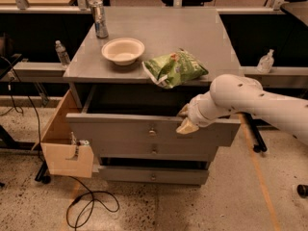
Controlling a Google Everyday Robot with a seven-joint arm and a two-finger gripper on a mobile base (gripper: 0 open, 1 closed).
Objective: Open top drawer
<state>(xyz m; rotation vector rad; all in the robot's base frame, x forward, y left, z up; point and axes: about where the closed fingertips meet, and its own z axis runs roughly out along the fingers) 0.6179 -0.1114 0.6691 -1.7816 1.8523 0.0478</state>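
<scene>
The top drawer is a wide grey drawer with a small round metal knob at the centre of its front. It stands pulled out from the grey cabinet, with a dark gap behind its front panel. My gripper is at the upper edge of the drawer front, right of the knob. One pale fingertip hangs over the front face and another sits behind the edge. The white arm reaches in from the right.
A green chip bag, a white bowl and a can sit on the cabinet top. Two slimmer grey drawers lie below. A tan cardboard box stands open at the left. A cable lies on the floor.
</scene>
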